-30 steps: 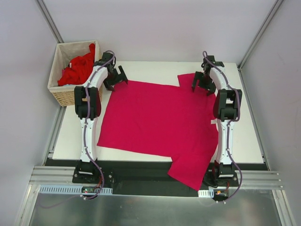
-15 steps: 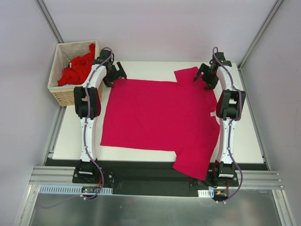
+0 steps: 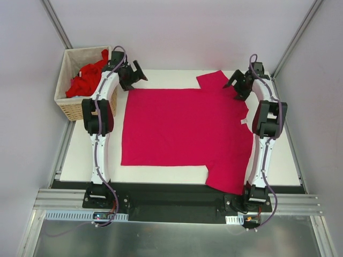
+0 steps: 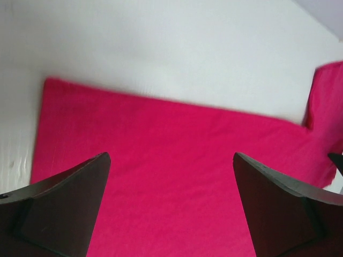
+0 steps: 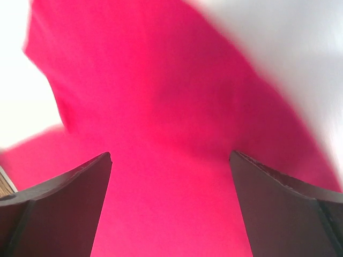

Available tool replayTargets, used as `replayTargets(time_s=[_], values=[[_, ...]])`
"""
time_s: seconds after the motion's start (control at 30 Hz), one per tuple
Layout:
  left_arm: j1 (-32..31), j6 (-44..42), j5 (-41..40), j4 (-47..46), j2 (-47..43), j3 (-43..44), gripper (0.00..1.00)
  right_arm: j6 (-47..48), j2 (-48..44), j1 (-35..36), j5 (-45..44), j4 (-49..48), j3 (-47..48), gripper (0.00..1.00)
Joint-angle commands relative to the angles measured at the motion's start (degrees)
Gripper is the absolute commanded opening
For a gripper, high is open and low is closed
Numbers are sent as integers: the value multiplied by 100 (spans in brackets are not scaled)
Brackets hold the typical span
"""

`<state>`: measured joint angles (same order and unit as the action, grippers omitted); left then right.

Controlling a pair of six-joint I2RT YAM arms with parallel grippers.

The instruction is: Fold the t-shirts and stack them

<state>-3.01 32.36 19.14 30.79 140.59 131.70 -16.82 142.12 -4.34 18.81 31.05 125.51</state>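
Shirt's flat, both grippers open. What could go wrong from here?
1. The near sleeve hangs over the front edge of the table by the right arm's base; it could snag or drag the t-shirt off.
2. The left gripper hovers close to the wicker basket; a wide swing might knock it.

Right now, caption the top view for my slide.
Magenta t-shirt spread on the table; left gripper and right gripper open near its far edge; red shirts in basket.
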Motion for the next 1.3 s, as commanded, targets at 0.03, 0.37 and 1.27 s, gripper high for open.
replayTargets(time_s=[0.03, 0.37, 1.27], values=[[-191, -90, 248, -117, -2174, -1469, 99, 600, -2222, 336, -430, -144, -1308, 96], [-622, 174, 81, -493, -4715, -5318, 99, 839, -4780, 1163, -1441, 386, -4593, 96], [-860, 464, -95, -1628, -3285, -6904, 99, 618, -3772, 1568, -2232, -73, -5908, 96]])
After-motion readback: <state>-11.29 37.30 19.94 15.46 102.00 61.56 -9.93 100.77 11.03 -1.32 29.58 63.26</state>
